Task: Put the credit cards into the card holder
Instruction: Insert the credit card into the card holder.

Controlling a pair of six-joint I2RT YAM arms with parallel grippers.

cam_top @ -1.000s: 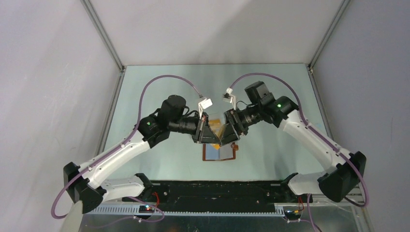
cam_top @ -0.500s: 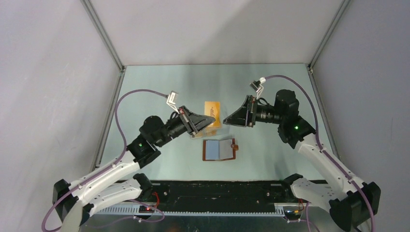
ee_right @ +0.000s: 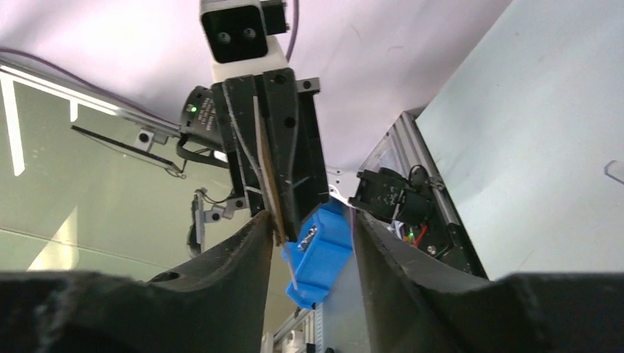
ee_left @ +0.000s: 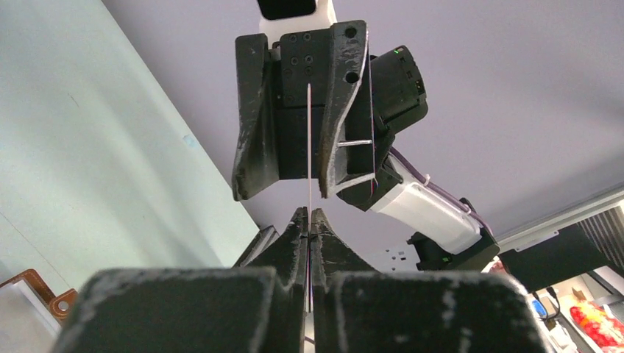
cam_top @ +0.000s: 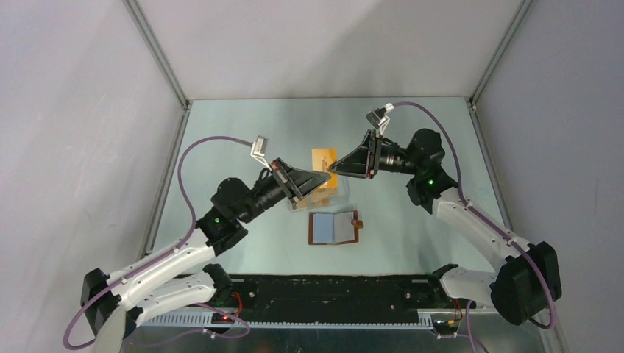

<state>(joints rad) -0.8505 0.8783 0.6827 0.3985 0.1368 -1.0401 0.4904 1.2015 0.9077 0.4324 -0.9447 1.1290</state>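
A thin orange-gold credit card [cam_top: 323,157] is held in the air over the middle of the table, pinched at one edge by my shut left gripper [cam_top: 326,175]. Seen edge-on, the card [ee_left: 309,147] rises from the left gripper [ee_left: 309,217] into the gap of my right gripper [ee_left: 288,190]. The right gripper [cam_top: 332,166] faces the left one with its jaws open on either side of the card [ee_right: 265,165], which lies close against one finger [ee_right: 254,235]. The brown card holder [cam_top: 335,228] lies open on the table, nearer than both grippers.
A clear plastic box [cam_top: 318,197] lies on the table under the left gripper's fingers, just beyond the card holder. The table's left rail [cam_top: 168,169] and right rail [cam_top: 487,162] and the grey side walls enclose the workspace.
Both grippers were pressed together just above the card holder, then drew apart. The right gripper has since come back to the card held by the left one, and its jaws have narrowed.
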